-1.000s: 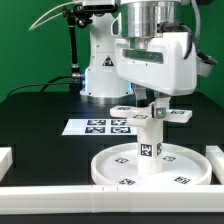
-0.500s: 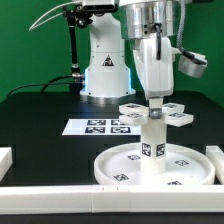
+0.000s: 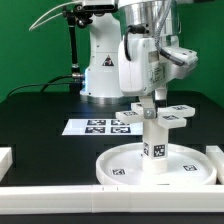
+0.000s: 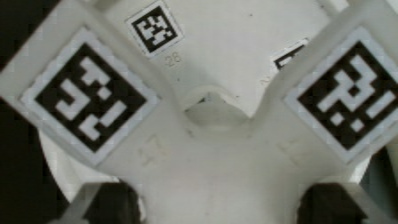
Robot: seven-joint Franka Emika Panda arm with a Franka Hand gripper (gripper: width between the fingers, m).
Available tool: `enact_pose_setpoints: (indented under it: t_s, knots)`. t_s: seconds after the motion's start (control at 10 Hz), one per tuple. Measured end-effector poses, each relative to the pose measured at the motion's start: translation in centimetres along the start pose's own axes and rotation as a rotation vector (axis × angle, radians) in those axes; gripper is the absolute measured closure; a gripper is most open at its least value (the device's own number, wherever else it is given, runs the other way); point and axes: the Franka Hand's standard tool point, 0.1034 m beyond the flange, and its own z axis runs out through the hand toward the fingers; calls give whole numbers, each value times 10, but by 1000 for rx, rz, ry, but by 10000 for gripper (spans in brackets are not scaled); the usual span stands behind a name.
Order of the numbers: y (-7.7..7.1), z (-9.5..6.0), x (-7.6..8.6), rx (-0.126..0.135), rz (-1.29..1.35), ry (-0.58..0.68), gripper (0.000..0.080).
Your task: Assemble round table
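The large round disc lies flat near the table's front. The short cylindrical leg stands upright at its centre. On top of the leg sits the cross-shaped foot piece, its tagged arms spread level. My gripper comes straight down onto the foot piece and is shut on its middle. In the wrist view the foot piece fills the picture with two large tags showing. My gripper has a dark fingertip pressed against each side of the white body.
The marker board lies behind the disc toward the exterior view's left. White blocks border the work area: a long one along the front, one on the left and one on the right. The robot's base stands at the back.
My wrist has turned about its vertical axis and the foot piece has turned with it on top of the leg. The disc and leg have turned too.
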Motion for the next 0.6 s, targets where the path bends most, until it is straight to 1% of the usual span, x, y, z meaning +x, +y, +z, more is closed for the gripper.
enact_pose_setpoints:
  t_s: [0.1, 0.2, 0.3, 0.4, 0.5, 0.6]
  knots:
    - [0, 0, 0, 0, -3, 0, 358]
    - [-1, -7, -2, 1, -28, -9, 286]
    - [-4, -21, -5, 8, -43, -28, 172]
    - [-8, -37, -6, 21, -48, -56, 156]
    - [-7, -38, -6, 25, -49, -56, 151]
    - [-7, -35, -6, 23, -53, -53, 151]
